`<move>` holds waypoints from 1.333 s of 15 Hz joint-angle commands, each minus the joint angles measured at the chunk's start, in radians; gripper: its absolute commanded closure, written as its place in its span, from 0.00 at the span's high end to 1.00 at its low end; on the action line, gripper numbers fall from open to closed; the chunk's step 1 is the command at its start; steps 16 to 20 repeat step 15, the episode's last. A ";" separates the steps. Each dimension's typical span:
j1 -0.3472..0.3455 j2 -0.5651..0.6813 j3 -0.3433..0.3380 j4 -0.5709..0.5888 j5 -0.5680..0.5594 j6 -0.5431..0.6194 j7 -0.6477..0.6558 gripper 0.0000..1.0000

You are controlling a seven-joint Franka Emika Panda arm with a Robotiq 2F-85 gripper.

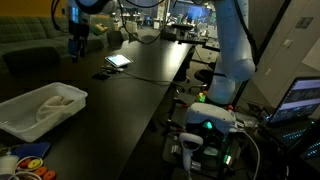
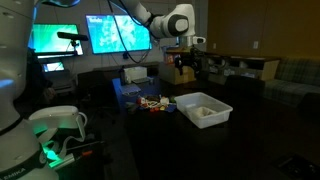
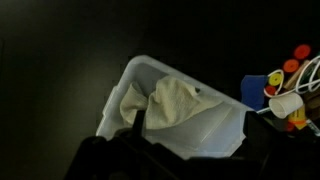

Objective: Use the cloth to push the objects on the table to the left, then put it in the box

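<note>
You're looking at a box (image 3: 228,128) of smooth, translucent white plastic, a cloth (image 3: 172,104) of soft, matt, crumpled fabric, and a bench (image 1: 140,72) with a dark sheen.

Room dim throughout. The main light comes from two glowing screens (image 2: 118,34) on the far wall, blown out to pale blue-green, with a lesser green glow on the robot base (image 2: 55,130). The dark counter (image 1: 140,75) shows a faint sheen, and the white box (image 1: 42,108) reads pale. The wrist view is murky and grainy, its lower edge a soft black blur.
</note>
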 commanded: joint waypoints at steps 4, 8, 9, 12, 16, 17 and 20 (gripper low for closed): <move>-0.093 -0.340 -0.010 -0.411 0.128 -0.011 -0.145 1.00; -0.120 -0.526 -0.066 -0.634 0.197 0.025 -0.240 1.00; -0.123 -0.573 -0.087 -0.689 0.215 0.039 -0.268 1.00; -0.100 -0.518 -0.117 -0.634 0.185 -0.004 -0.239 1.00; -0.096 -0.509 -0.117 -0.628 0.185 -0.006 -0.239 1.00; -0.096 -0.509 -0.117 -0.628 0.185 -0.006 -0.239 1.00; -0.096 -0.509 -0.117 -0.628 0.185 -0.006 -0.239 1.00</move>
